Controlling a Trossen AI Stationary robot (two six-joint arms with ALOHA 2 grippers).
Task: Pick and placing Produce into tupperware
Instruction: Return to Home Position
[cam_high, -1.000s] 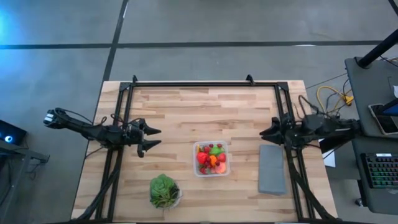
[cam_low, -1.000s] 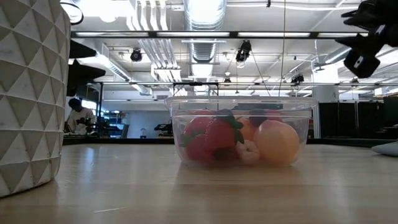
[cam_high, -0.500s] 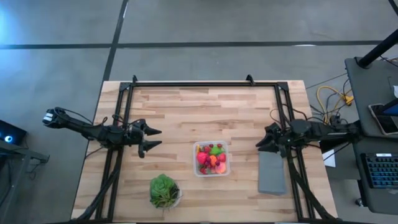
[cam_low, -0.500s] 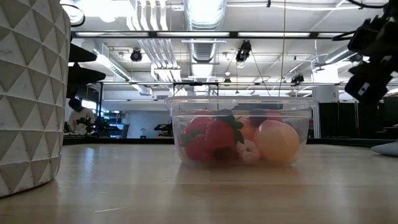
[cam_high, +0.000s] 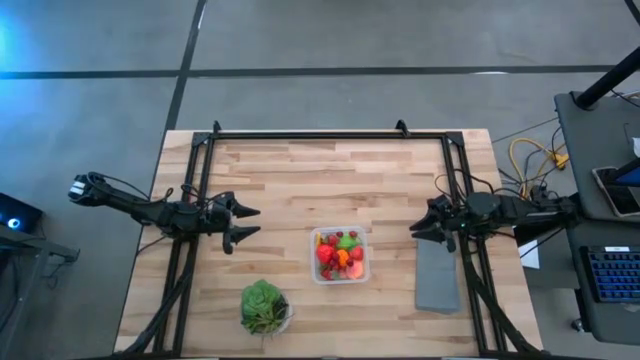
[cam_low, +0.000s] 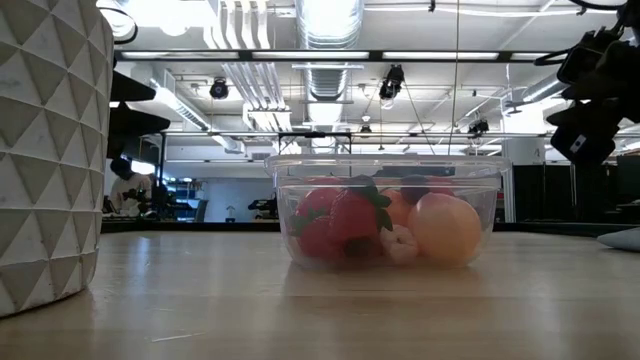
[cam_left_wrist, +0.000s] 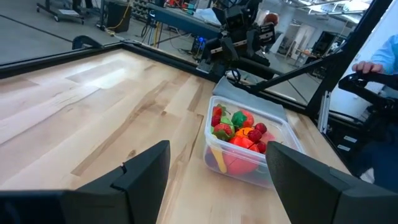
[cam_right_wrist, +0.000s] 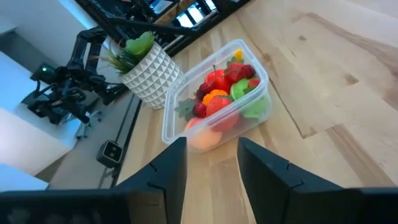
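High view shows one clear tupperware (cam_high: 340, 280) in the lower middle of the wooden table (cam_high: 300, 180), with bare planks open on all four sides of it. One grey slab (cam_high: 437, 272) lies well to its right near the table's right edge. One leafy plant in a white faceted pot (cam_high: 264, 307) stands to its lower left, close to the near edge. A black frame (cam_high: 310, 133) runs along the far edge and down both sides.

The produce (cam_high: 340, 256) fills the rectangular, round-cornered tupperware. It is mostly red berries and a strawberry, with one lime-green piece, some orange and a yellow strip, piled too tightly to count. None lies loose on the wood.

Of the two arms, the left gripper (cam_high: 250, 221) hangs by the left rail, well apart from the tupperware, fingers spread wide and empty. The right gripper (cam_high: 413, 229) hovers over the slab's far end by the right rail, fingers parted more narrowly, holding nothing.
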